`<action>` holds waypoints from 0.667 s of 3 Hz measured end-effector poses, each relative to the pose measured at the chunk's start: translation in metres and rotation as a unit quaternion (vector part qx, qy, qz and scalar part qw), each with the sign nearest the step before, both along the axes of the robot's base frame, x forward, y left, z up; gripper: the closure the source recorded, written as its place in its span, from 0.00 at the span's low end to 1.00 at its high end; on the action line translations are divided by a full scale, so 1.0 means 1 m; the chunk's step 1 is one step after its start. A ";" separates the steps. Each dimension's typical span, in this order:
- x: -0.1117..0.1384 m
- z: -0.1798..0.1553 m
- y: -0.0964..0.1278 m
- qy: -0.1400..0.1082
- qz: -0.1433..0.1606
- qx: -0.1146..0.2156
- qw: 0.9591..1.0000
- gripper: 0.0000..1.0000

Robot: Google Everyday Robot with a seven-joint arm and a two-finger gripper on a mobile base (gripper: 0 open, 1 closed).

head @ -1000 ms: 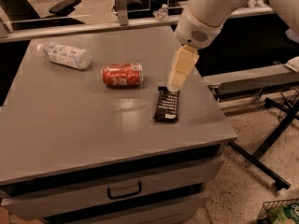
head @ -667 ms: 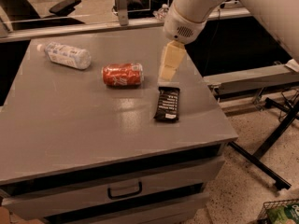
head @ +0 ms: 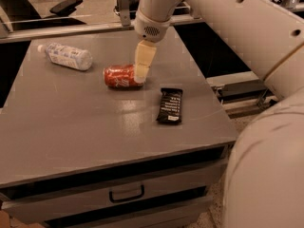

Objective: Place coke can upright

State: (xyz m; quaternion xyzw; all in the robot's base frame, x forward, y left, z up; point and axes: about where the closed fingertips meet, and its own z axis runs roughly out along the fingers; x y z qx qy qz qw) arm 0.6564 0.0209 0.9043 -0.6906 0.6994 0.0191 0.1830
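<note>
A grey table (head: 71,127) fills most of the view. Near its back left corner a clear plastic bottle (head: 66,56) with a white label lies on its side, its cap pointing toward the left edge.

Further right, about midway between the left and right edges and in the back half of the table, the coke can (head: 119,76) lies on its side. It is not upright: its length runs left to right and its white lettering faces up and forward. The can is well apart from the bottle.

The gripper (head: 139,78) hangs down at the can's right end, cream-coloured and tilted slightly, with its tip overlapping that end of the can. It is spread open, but I cannot tell whether it touches the can.

To the right and nearer the front edge, a black snack bar wrapper (head: 170,105) lies flat, apart from the can, its length running roughly front to back. It sits close to the table's right edge.

The white robot arm (head: 228,18) comes in from the upper right, over the table's back right corner.
</note>
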 end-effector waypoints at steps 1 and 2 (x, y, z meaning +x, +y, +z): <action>0.000 -0.016 0.028 0.015 -0.004 -0.013 1.000 0.00; -0.003 -0.034 0.050 0.026 -0.011 -0.026 0.999 0.00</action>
